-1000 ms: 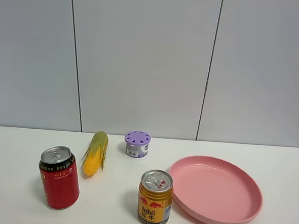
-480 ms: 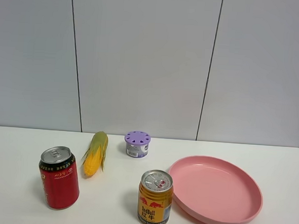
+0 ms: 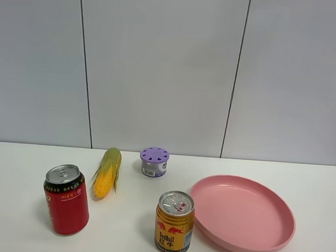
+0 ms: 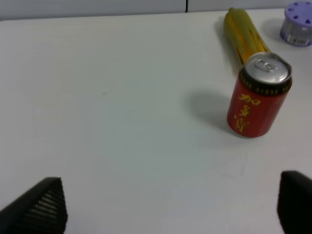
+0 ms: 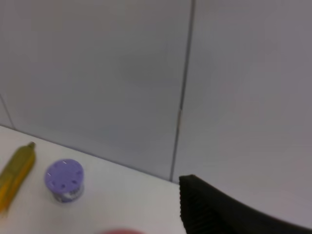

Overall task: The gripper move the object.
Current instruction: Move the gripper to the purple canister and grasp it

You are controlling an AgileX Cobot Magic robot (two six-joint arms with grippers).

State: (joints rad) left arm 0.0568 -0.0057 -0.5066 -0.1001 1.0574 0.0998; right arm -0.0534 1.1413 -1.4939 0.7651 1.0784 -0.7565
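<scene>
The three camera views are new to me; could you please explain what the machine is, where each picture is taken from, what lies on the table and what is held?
This is a robot with two arms, each ending in two fingers. The high view comes from a camera off the arms, neither in its frame. On the white table it shows a red can, a corn cob, a small purple-lidded container, a gold Red Bull can and a pink plate. Each wrist view looks along one arm. The left fingers are wide apart and hold nothing. Only one right finger shows, so I cannot tell how open or closed that gripper is, but I see nothing in it.
</scene>
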